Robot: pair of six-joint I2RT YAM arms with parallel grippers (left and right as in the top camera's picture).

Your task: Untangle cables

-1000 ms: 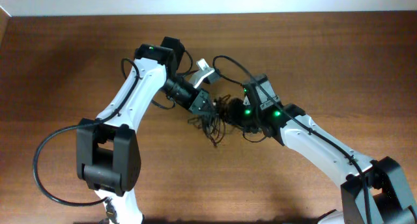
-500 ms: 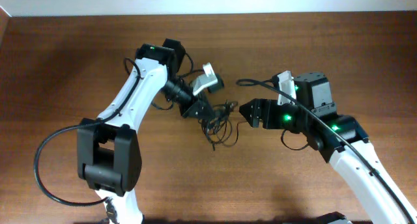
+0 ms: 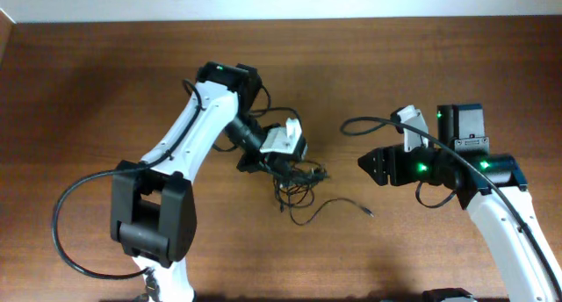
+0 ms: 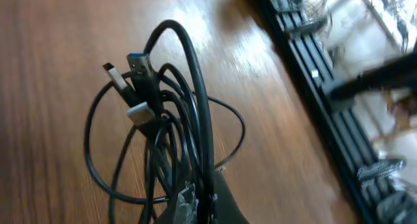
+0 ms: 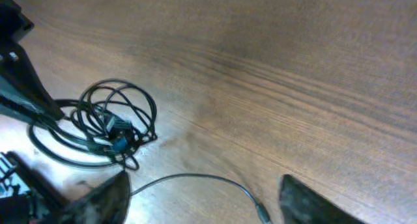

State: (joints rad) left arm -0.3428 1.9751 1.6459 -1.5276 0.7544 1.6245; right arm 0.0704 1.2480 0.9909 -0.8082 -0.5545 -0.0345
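While the left gripper (image 3: pixel 267 165) is closed tight on the tangle of thin black cables (image 3: pixel 297 174), the loops of this tangle hang over the brown wooden worktop (image 3: pixel 457 74) near its middle. From the left wrist camera the left gripper (image 4: pixel 199 201) pinches several cords together at the bottom of the picture, and three small plugs (image 4: pixel 133 87) stand up side by side at the top of the bundle, two silvery and one with a blue inside. One long thin black cord (image 3: pixel 329 204) leaves the tangle and hangs in the air above the worktop, running toward the right arm and ending in a small plug (image 3: pixel 371 214). If its other end is free of the tangle, I cannot tell. The right gripper (image 3: pixel 365 164) is well apart from the tangle, to the right of it, with its fingers spread wide and nothing between them. Seen from the right wrist camera, the long cord (image 5: pixel 195 176) hangs in the air beyond the right gripper's fingers, and the tangle (image 5: pixel 111 126) lies further to the left.
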